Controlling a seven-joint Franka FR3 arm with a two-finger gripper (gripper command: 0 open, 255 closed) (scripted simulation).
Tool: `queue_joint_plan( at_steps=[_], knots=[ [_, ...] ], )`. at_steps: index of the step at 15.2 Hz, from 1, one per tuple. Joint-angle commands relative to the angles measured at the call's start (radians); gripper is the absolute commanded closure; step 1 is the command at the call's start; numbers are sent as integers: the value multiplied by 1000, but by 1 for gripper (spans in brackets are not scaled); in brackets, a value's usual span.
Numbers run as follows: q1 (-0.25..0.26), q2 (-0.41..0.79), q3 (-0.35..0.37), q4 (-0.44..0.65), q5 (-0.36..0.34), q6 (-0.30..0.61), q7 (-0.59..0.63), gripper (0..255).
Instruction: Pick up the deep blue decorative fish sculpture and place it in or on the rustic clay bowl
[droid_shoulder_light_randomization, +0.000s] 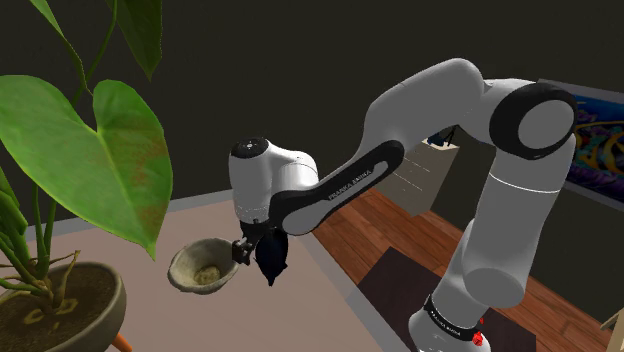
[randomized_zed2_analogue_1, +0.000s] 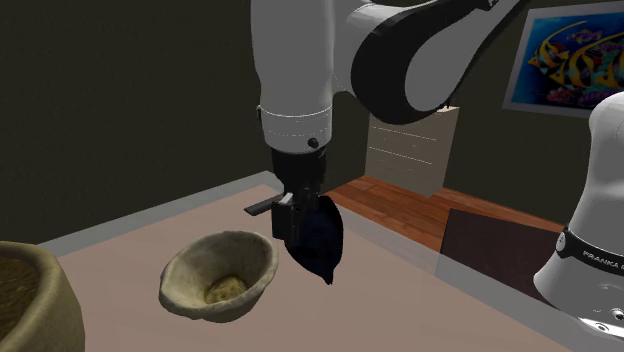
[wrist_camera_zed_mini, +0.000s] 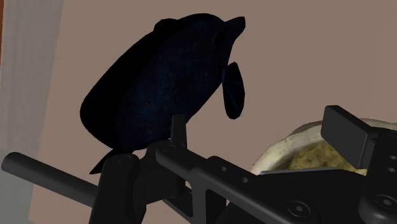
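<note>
The fish sculpture (wrist_camera_zed_mini: 159, 83) is rendered in a very dark blue, almost black, with a rounded, flattened body, a small side fin and a blunt snout. It is beside the open gripper (randomized_zed2_analogue_1: 298, 228). Whether its lower tip touches the table cannot be told. The bowl (randomized_zed2_analogue_1: 190, 290) is seen as a rough, pale beige vessel with an uneven rim, set upright on the table, with a yellowish lump (randomized_zed2_analogue_1: 225, 288) inside. The fish lies just beside the bowl's rim, on the second exterior view's right.
</note>
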Motion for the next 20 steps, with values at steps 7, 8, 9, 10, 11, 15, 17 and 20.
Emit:
queue_joint_plan(
  at_steps=[7,8,9,10,11,15,17,20],
  knots=[
    [6,74,-21,-18,-70,79,48,0],
    [6,74,-21,-18,-70,79,48,0],
    [6,74,-21,-18,-70,79,48,0],
    [6,74,-21,-18,-70,79,48,0],
    [6,74,-21,-18,-70,79,48,0],
    [6,74,-21,-18,-70,79,48,255],
    [6,74,-21,-18,-70,79,48,255],
    [6,74,-21,-18,-70,79,48,255]
  ],
)
